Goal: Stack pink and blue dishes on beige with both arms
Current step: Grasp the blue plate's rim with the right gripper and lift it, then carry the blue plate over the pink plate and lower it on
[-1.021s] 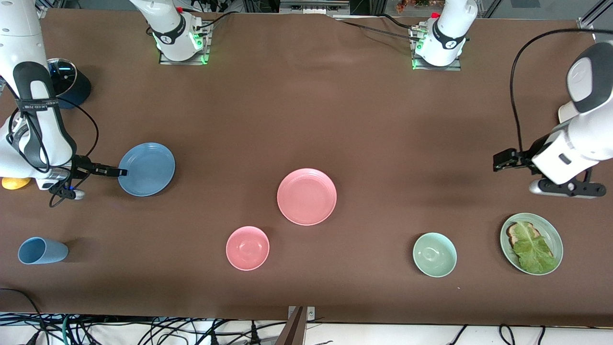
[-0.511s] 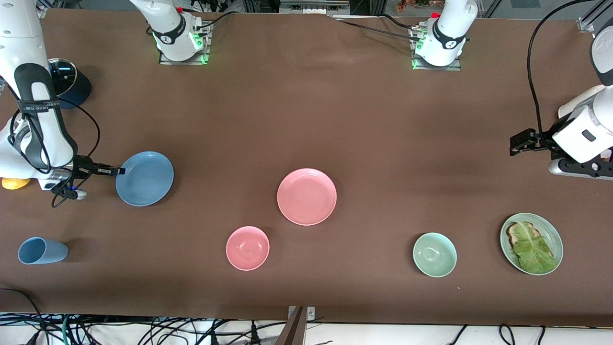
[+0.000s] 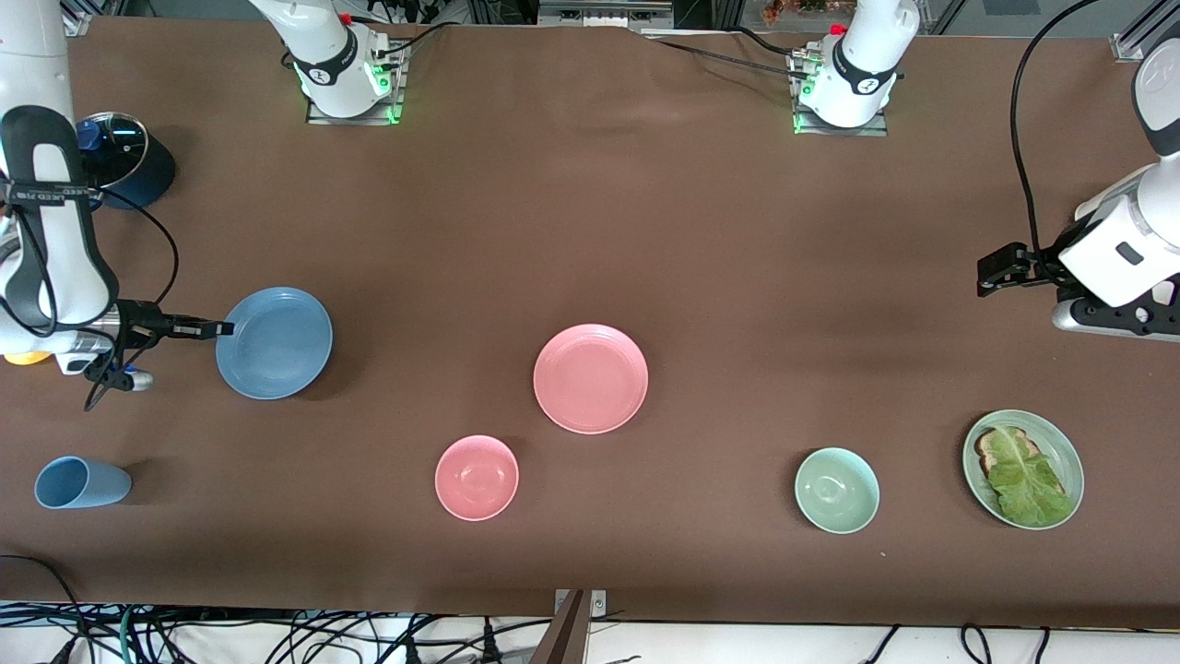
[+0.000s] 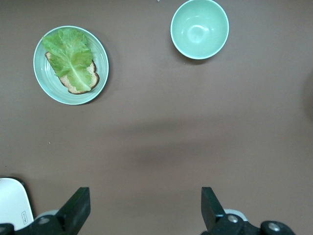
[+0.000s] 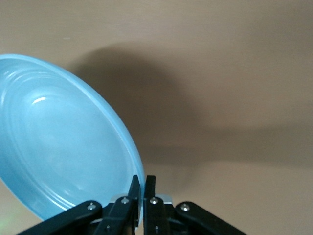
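The sky-blue plate (image 3: 277, 343) is held by its rim at the right arm's end of the table. My right gripper (image 3: 221, 326) is shut on that rim. In the right wrist view the blue plate (image 5: 63, 147) hangs tilted above its shadow, its edge pinched in the right gripper (image 5: 143, 178). The pink plate (image 3: 590, 378) lies flat at the table's middle. My left gripper (image 3: 991, 274) hovers open over bare tablecloth at the left arm's end, and the left wrist view shows nothing in the left gripper (image 4: 145, 196). The beige plate is out of view.
A pink bowl (image 3: 477, 477) sits nearer the front camera than the pink plate. A blue cup (image 3: 81, 482) lies on its side. A green bowl (image 3: 836, 490) and a green plate (image 3: 1069, 452) with bread and lettuce sit near the left arm's end.
The blue plate has come up off the table, tilted, and shifted slightly toward the right arm's end with the gripper. The left arm has drawn back toward its end of the table.
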Action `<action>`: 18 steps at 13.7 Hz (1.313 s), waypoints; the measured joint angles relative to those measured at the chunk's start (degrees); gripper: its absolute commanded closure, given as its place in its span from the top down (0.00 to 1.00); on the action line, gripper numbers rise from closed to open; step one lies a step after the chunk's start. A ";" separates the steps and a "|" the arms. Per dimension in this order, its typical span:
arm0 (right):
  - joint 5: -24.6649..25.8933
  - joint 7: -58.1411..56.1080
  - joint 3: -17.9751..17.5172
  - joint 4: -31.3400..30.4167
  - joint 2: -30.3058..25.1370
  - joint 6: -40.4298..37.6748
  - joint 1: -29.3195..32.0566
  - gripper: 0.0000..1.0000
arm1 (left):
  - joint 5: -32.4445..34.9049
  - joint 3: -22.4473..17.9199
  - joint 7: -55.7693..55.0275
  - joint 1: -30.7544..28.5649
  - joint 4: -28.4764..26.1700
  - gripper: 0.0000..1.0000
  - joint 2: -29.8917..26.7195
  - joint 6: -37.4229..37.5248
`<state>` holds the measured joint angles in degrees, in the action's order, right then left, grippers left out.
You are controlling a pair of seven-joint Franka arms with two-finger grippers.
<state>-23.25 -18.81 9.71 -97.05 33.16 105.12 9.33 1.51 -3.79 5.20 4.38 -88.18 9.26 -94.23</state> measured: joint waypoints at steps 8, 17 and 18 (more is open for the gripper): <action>-0.09 14.56 -0.75 1.49 -9.08 -7.17 -14.00 0.00 | 0.00 0.11 -0.01 0.03 -0.03 1.00 -2.40 0.56; -9.43 32.28 -1.00 5.74 -2.09 7.76 -34.14 0.00 | 0.00 0.06 -0.01 -0.02 -0.64 1.00 -2.67 0.82; -9.76 34.39 -1.03 6.27 -0.21 11.59 -36.40 0.00 | 0.00 0.07 -0.01 -0.02 -0.67 1.00 -2.67 0.83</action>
<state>-33.01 15.58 8.68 -90.78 32.94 116.72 -27.07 1.51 -3.73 5.19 4.37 -88.85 6.59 -93.40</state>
